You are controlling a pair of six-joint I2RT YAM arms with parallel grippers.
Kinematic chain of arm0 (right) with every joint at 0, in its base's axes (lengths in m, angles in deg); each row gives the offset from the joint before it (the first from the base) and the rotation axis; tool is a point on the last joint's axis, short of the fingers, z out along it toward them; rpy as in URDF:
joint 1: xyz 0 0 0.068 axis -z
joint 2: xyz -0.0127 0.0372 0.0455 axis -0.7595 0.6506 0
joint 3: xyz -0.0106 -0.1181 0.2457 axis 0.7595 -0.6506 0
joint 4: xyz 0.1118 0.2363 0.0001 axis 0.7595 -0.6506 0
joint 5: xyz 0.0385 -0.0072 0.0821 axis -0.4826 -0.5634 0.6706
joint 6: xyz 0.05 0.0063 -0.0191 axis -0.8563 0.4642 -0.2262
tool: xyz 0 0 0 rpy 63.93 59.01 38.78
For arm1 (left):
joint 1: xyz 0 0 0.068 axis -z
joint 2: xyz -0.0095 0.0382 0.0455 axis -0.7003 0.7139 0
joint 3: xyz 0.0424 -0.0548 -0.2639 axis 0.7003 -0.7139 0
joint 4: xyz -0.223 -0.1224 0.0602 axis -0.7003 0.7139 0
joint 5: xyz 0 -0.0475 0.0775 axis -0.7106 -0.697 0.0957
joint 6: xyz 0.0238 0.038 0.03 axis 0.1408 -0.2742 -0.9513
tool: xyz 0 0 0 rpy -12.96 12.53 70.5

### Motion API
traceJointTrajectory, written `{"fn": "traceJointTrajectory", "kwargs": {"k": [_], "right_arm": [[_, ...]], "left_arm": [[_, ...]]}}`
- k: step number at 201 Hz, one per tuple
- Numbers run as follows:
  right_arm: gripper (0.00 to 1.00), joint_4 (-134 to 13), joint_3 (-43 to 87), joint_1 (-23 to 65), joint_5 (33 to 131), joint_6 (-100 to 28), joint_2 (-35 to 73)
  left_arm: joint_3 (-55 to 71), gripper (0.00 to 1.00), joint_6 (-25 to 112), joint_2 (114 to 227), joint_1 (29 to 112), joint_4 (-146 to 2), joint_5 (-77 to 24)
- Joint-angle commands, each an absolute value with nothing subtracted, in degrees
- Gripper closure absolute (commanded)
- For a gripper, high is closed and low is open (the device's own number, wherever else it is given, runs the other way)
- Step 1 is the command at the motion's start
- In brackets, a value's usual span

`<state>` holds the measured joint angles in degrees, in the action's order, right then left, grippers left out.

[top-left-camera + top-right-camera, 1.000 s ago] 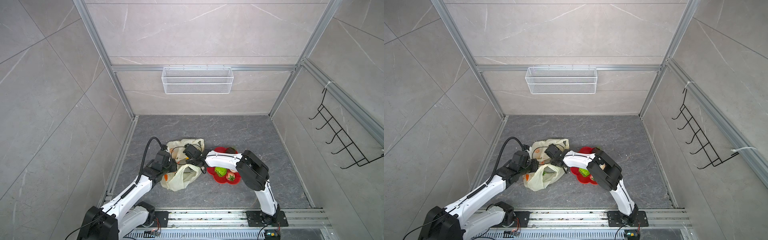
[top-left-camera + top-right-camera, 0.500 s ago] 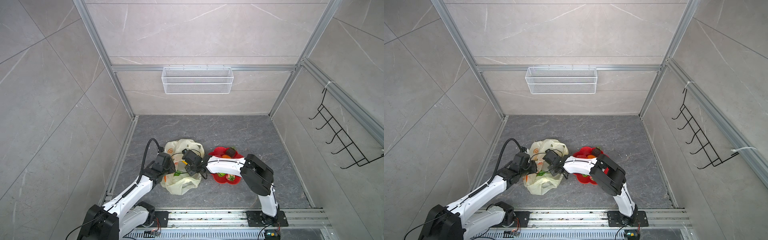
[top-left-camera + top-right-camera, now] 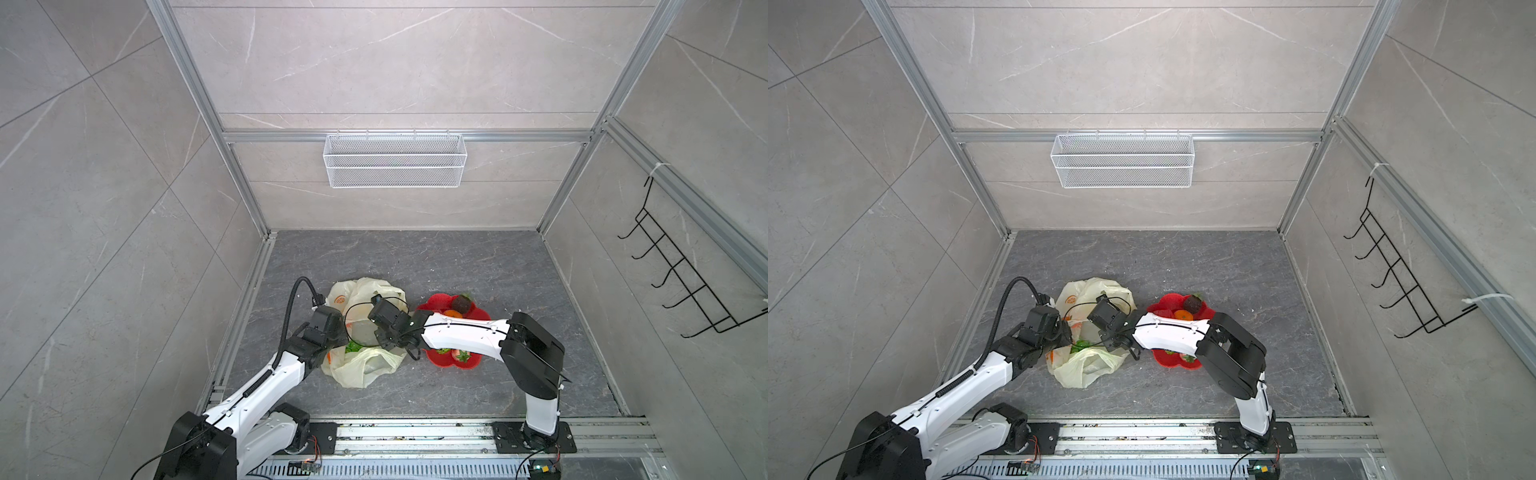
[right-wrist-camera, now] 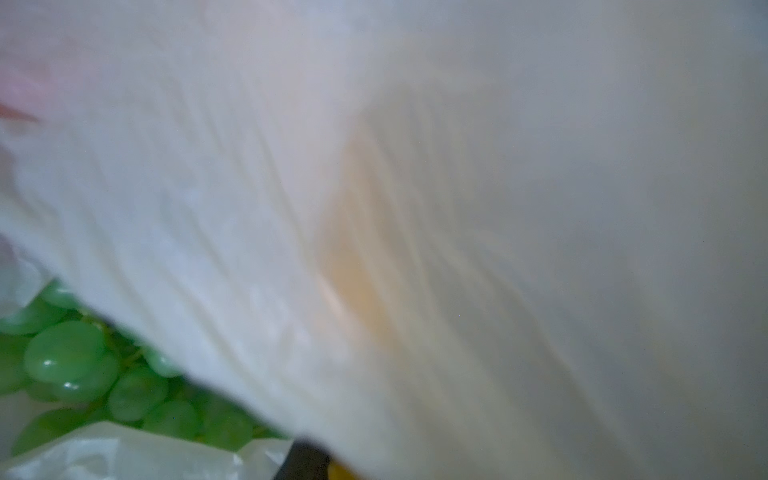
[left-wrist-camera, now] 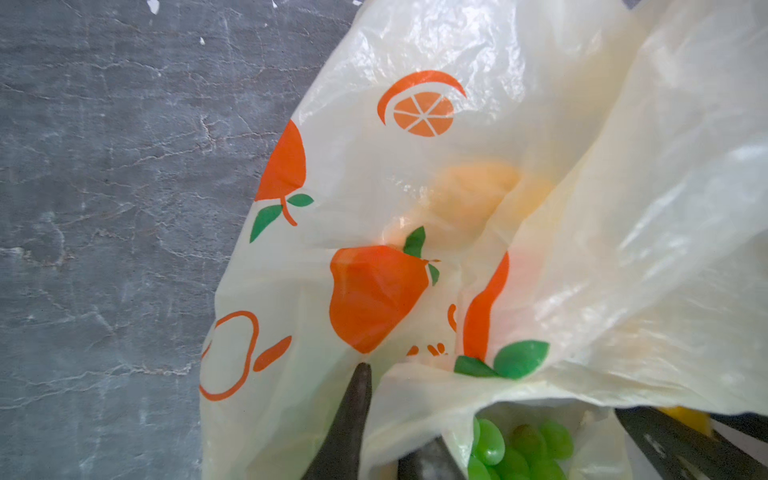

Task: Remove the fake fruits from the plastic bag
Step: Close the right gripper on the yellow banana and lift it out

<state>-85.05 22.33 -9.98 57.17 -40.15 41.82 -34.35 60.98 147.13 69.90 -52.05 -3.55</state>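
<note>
I see left gripper clamped on plastic bag rim; right gripper, film-covered, I cannot tell; best hold mouth taut, pinch green grape bunch squarely.

Both white arms reach forward and inward; left gripper jaws stand nearly together, right gripper points down
</note>
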Motion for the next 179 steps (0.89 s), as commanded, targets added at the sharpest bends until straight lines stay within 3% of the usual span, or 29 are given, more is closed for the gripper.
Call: {"fn": "traceJointTrajectory", "kwargs": {"k": [1, 48, 107, 179], "right_arm": [[0.78, -91.3, 24.8, -11.1, 53.0, -43.2, 38.3], [0.77, -95.1, 28.4, -11.1, 53.0, -43.5, 37.7], [0.77, -97.0, 26.5, -11.7, 55.9, -43.4, 34.0], [0.78, -97.3, 17.0, -12.8, 54.6, -48.3, 30.0]], "left_arm": [[-34.0, 0.84, 58.4, 145.7, 70.0, -51.9, -1.3], [-33.9, 0.86, 53.7, 143.9, 74.1, -55.3, -2.9], [-31.7, 0.85, 57.6, 144.5, 78.0, -47.4, 13.3], [-30.4, 0.85, 62.2, 143.1, 78.0, -49.7, 15.4]]}}
